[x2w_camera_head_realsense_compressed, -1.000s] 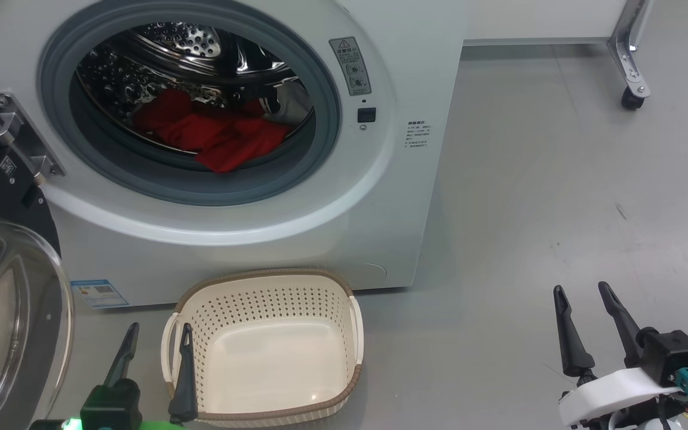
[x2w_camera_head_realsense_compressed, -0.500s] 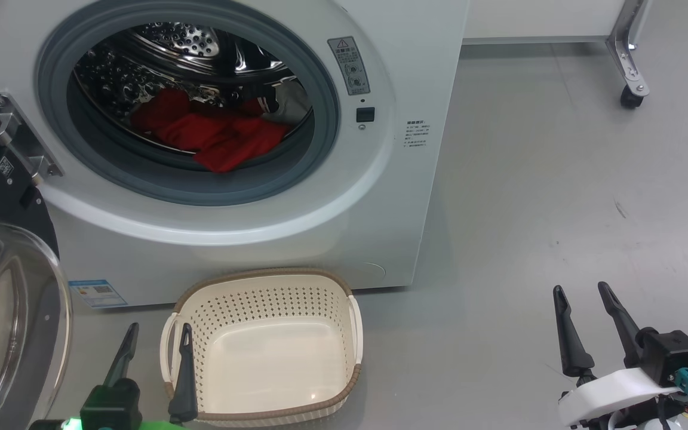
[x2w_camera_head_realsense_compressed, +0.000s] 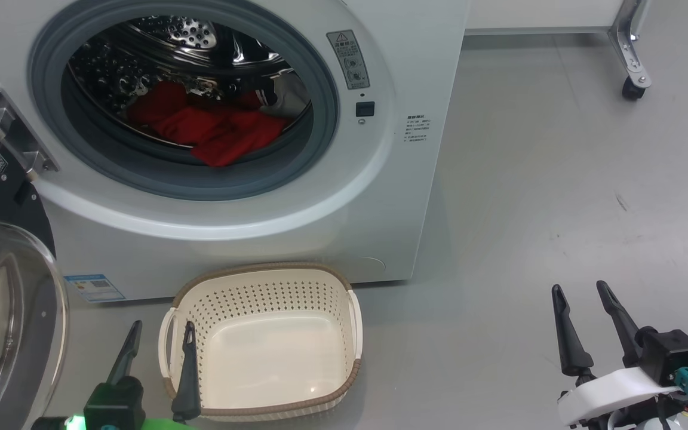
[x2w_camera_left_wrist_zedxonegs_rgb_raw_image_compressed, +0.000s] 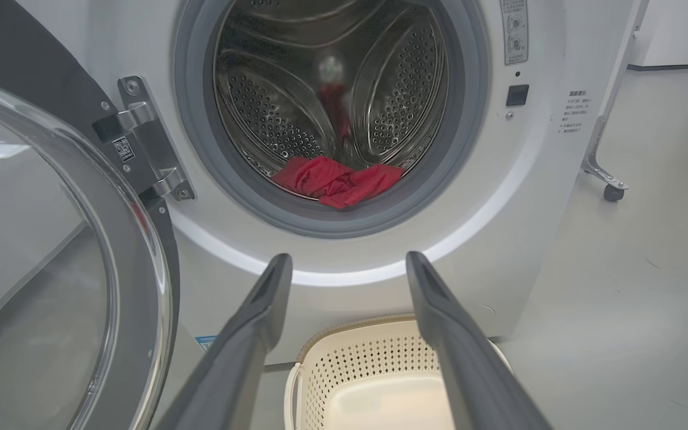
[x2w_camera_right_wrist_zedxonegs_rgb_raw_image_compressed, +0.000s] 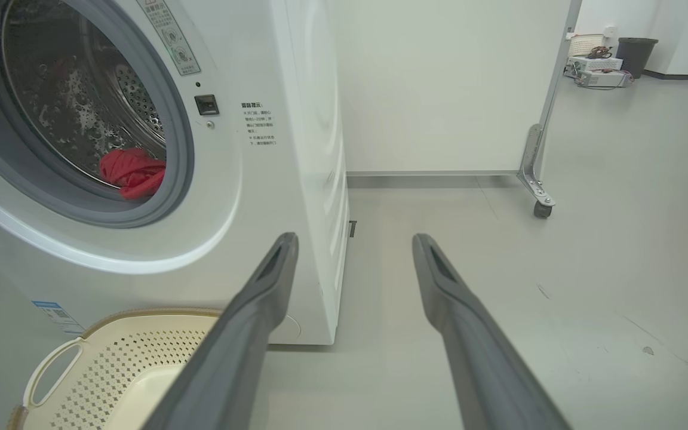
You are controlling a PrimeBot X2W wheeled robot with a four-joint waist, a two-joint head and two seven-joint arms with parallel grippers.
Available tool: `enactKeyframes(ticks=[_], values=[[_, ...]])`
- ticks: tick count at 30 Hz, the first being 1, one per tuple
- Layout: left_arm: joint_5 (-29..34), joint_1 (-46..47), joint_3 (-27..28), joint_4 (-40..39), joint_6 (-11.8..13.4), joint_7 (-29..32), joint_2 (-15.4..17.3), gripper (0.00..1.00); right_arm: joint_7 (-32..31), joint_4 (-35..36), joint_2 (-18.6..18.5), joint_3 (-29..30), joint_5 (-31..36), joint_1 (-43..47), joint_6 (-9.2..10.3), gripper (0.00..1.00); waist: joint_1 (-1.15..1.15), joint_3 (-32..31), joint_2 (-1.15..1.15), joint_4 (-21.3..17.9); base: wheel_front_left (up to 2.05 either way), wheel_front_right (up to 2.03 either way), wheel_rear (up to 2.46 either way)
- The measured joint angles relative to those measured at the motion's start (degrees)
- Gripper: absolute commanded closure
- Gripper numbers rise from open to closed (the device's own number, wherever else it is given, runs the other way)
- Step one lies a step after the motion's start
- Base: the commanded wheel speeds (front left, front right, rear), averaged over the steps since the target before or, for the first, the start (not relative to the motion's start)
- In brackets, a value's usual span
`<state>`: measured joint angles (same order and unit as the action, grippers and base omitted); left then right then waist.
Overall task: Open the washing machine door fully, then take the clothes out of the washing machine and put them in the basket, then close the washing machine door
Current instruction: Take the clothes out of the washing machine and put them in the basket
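Just one basket, one washing machine

Bright, even light falls from overhead, and shadows stay soft. In the head view the floor darkens faintly at 3 o'clock of the washing machine. The steel drum sparkles with hard glints. The washing machine door glass at 8 o'clock carries pale reflections. A green glow shows at 7 o'clock. Both wrist views bow straight lines toward their edges, and the left tool's fingers look soft, close to the lens.
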<state>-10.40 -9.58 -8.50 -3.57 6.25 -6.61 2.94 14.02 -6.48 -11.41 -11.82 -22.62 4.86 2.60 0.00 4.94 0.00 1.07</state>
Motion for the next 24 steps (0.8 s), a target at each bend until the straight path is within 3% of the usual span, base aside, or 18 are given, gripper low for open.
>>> enactKeyframes(ticks=[16,24], values=[[-2.23,9.33,-1.09,4.02,-2.52,2.09,-0.04,0.0,0.01,2.0,0.01,-1.08,0.08,-2.17,-1.04,0.0,0.0,5.3,0.0,-1.31,0.0,0.0,0.0],[-4.22,18.17,-0.93,9.13,-4.28,6.65,-0.05,0.0,0.03,3.0,0.13,-1.4,0.08,-4.55,-2.03,0.0,0.0,9.73,0.0,-3.35,0.0,0.0,0.0]])
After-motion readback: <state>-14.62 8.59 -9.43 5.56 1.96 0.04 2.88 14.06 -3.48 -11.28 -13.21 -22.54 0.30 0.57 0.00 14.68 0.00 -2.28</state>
